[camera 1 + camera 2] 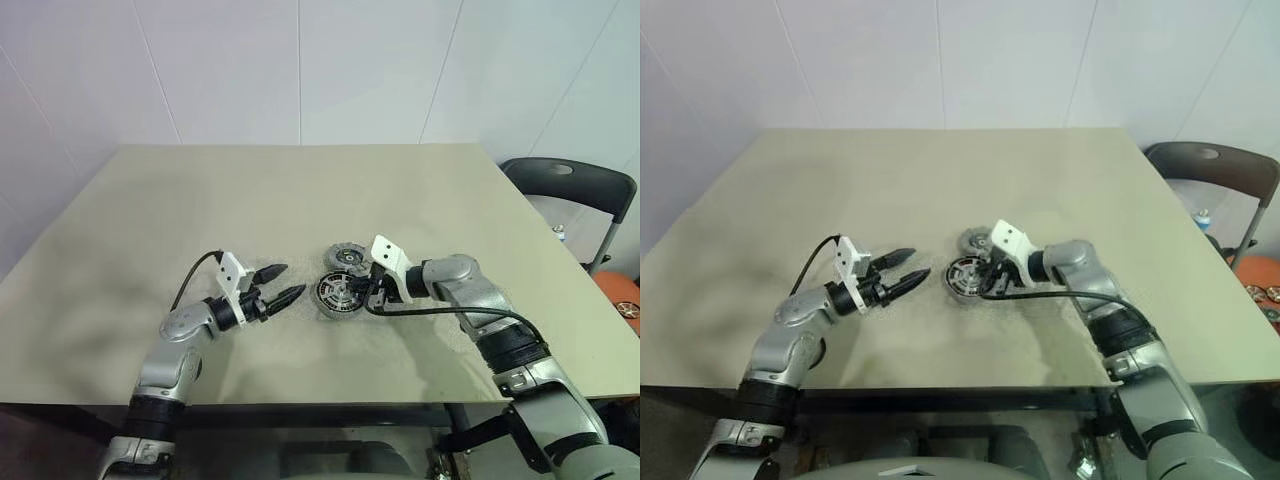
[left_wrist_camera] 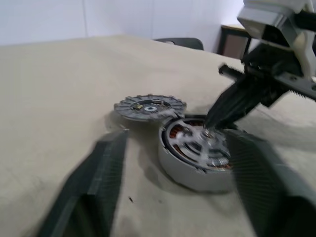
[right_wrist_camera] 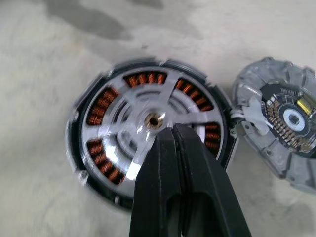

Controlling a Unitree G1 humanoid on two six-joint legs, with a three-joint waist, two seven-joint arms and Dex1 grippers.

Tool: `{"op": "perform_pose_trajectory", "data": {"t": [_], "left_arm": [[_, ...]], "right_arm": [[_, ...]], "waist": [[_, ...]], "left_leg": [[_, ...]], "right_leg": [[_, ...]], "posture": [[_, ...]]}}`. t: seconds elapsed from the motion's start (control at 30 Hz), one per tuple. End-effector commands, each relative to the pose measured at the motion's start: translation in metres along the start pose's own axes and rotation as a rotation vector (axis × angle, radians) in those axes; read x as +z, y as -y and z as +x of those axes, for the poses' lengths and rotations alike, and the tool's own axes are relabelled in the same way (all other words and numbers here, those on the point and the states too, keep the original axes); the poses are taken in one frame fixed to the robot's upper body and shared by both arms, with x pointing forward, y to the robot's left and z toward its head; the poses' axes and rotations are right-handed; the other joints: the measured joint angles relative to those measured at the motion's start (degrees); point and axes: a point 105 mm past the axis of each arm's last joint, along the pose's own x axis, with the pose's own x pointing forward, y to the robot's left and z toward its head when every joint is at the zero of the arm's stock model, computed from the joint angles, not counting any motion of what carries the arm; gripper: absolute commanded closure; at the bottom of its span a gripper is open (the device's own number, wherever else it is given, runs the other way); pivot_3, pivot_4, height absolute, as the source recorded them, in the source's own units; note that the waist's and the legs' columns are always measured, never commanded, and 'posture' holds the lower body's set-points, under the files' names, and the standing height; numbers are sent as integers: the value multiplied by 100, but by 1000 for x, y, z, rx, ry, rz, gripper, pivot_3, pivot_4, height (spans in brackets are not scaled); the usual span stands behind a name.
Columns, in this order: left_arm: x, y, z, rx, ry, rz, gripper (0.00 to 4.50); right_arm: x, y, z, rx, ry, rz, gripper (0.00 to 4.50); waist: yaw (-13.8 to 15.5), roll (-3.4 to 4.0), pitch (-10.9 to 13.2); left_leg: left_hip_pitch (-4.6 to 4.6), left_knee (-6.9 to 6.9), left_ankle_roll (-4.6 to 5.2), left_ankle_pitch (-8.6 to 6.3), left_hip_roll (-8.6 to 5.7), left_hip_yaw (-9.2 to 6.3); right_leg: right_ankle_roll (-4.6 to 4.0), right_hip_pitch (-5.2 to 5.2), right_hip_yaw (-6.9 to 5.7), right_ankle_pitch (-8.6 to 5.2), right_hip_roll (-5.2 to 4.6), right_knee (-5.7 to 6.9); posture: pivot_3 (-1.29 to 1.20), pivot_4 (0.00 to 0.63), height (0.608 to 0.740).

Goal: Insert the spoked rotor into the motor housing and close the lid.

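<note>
— Where's the spoked rotor point(image 3: 148, 123) right now?

— I see it seated inside the motor housing point(image 3: 101, 106), silver spokes over the copper windings, out near the middle of the tabletop point(image 1: 300, 190). The lid point(image 3: 281, 118), a grey disc with a small circuit board at its centre, lies just beside the housing, touching its edge on the far side.

— And your right end effector point(image 3: 170, 136)?

— Its black fingers are pressed together with nothing between them, tips down at the rotor close to the hub. I can't tell whether they touch the metal.

— The left one?

— My left end effector point(image 1: 281, 283) sits near the housing on the left, pointing toward it, fingers spread apart and empty.
</note>
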Motion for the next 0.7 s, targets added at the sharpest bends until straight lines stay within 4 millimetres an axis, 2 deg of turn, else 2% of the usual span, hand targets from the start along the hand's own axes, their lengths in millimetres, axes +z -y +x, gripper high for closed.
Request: {"op": "perform_pose_trajectory", "data": {"t": [0.03,0.43,0.57,0.7], "left_arm": [[7,8,-3,-56,-4,34,20],[-1,3,-2,-22,-45,96,20],[-2,3,-1,-15,-37,88,20],[-1,3,0,-15,-32,84,0]], "right_arm": [[33,2,-6,-2,38,-133,4500],[7,-16,-18,129,-186,-317,4500],[15,-15,-22,123,-172,-347,4500],[17,-14,-25,123,-175,-370,3550]], "waist": [[-1,5,3],[34,9,6],[31,9,6],[35,9,6]], "left_leg": [[0,1,0,0,0,0],[-24,2,-1,0,-4,-2],[-24,4,-1,0,-3,-2],[-24,5,-1,0,-3,-2]], "right_leg": [[-4,0,0,-2,-1,1],[-15,-23,-3,-7,-12,-1],[-15,-22,-4,-7,-12,0],[-15,-22,-4,-7,-12,0]], "posture": [[0,0,740],[0,0,740],[0,0,740],[0,0,740]]}}
